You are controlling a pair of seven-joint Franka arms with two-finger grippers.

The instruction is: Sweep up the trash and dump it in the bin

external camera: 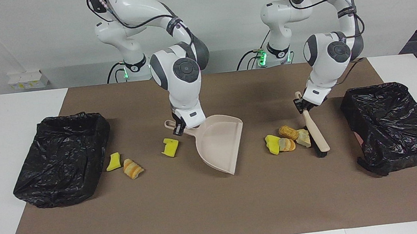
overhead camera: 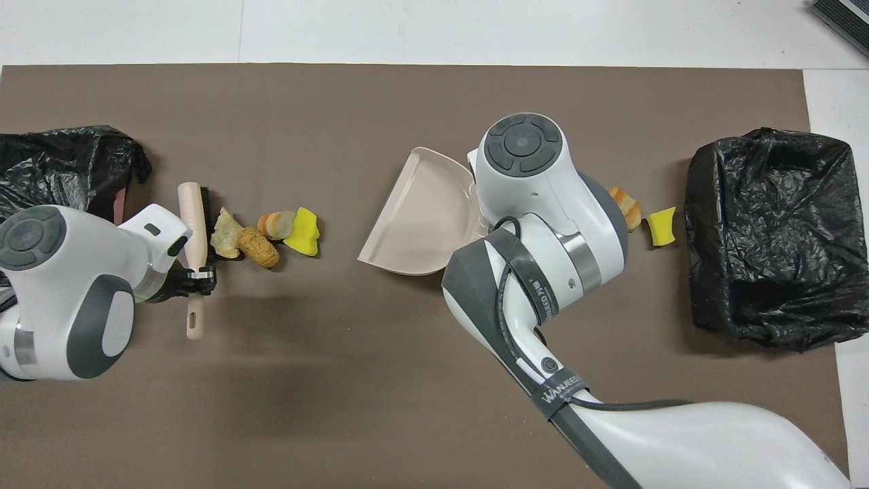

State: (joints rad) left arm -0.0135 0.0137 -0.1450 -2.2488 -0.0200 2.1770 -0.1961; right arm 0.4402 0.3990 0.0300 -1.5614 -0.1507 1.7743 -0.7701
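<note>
My right gripper [external camera: 180, 129] is shut on the handle of the beige dustpan [external camera: 219, 143], whose open mouth faces the left arm's end of the table. My left gripper [external camera: 302, 106] is shut on the beige brush [external camera: 315, 129], whose black bristles rest on the mat. Beside the brush lies a cluster of trash: a yellow sponge piece [external camera: 272, 144], two bread chunks [external camera: 287, 132] and a pale chunk [external camera: 303, 138]. More trash lies toward the right arm's end: a yellow sponge [external camera: 170, 147], another [external camera: 113, 162] and a bread chunk [external camera: 133, 168]. In the overhead view the dustpan [overhead camera: 421, 217], brush [overhead camera: 192, 224] and cluster [overhead camera: 258, 244] show.
A bin lined with a black bag [external camera: 62, 159] stands at the right arm's end of the brown mat, another [external camera: 391, 125] at the left arm's end. White table surrounds the mat [external camera: 218, 209].
</note>
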